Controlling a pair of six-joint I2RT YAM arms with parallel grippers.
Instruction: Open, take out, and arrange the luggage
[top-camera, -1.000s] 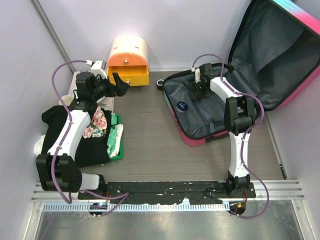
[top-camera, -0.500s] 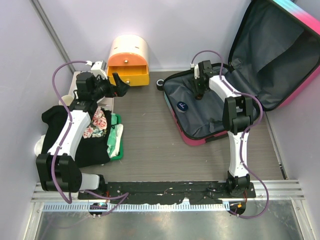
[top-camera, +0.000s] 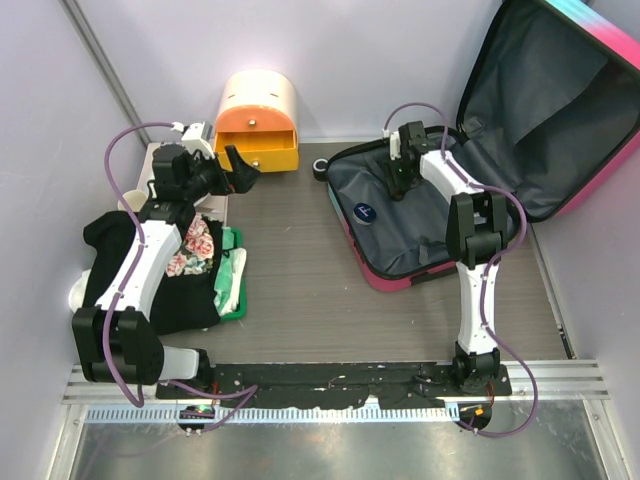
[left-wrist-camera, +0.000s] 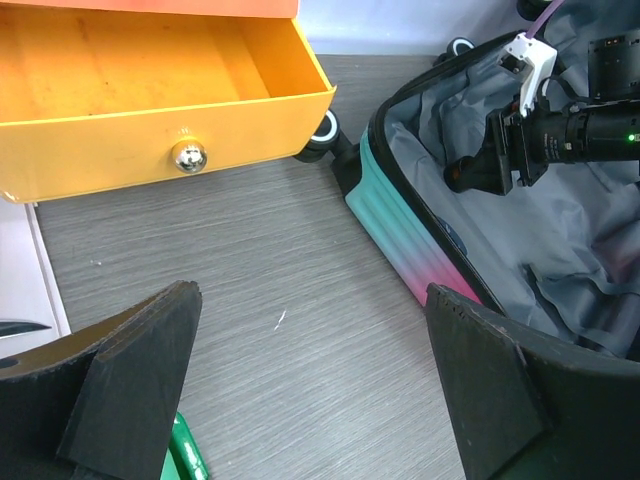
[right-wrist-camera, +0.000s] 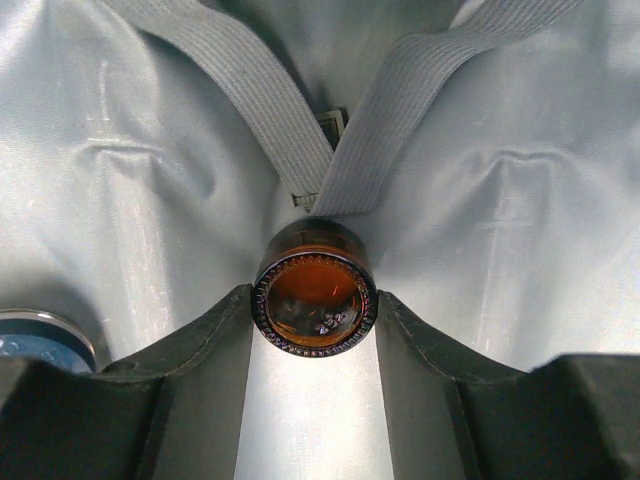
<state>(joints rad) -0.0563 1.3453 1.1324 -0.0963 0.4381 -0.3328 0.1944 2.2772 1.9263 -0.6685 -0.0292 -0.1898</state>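
Note:
The luggage (top-camera: 385, 278) lies open at the right, its lid (top-camera: 560, 110) propped up against the wall and its grey lining showing. My right gripper (top-camera: 398, 185) reaches into the lower half. In the right wrist view the right gripper (right-wrist-camera: 314, 305) is shut on a small amber glass bottle (right-wrist-camera: 314, 285) lying on the lining just below two crossed grey straps (right-wrist-camera: 330, 150). My left gripper (top-camera: 240, 165) hovers open over the bare table between the orange drawer and the luggage's turquoise-pink shell (left-wrist-camera: 400, 240). Nothing sits between the left gripper's (left-wrist-camera: 310, 295) fingers.
A round cream-and-orange drawer box (top-camera: 258, 125) stands at the back with its drawer (left-wrist-camera: 150, 90) pulled out. A green tray (top-camera: 232, 275) with black and floral clothes (top-camera: 198, 245) lies at the left. A blue-lidded round tin (top-camera: 366, 212) rests inside the case.
The right gripper has shifted slightly toward the back of the case and closed its fingers onto the amber bottle. The left arm has stayed still.

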